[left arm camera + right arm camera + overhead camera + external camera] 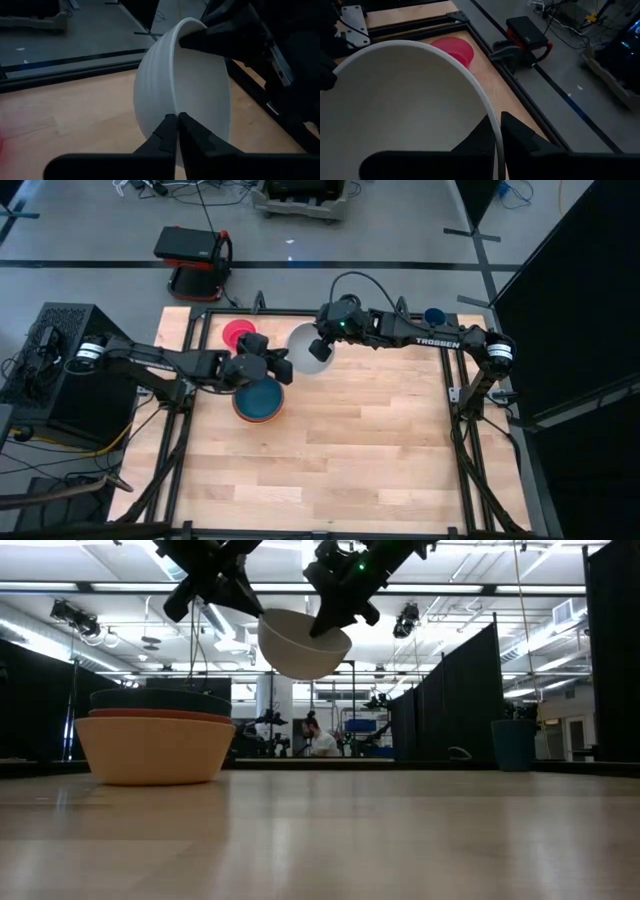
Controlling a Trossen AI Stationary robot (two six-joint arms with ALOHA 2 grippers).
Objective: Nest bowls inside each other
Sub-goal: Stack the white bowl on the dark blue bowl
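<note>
Smooth, ribbed-walled white bowl (170,85) held aloft: left tool (177,131) and right tool (496,131) both pinch its thin rim.

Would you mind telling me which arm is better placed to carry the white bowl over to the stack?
Probably the left. Its end effector grips the white bowl's rim, beside the stacked bowls. The right end effector also pinches the rim, from farther away.

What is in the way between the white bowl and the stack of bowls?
Nothing visible. The white bowl hangs in the air, held at its rim by both the left end effector and the right end effector. The stack of bowls sits beside it, top open.
</note>
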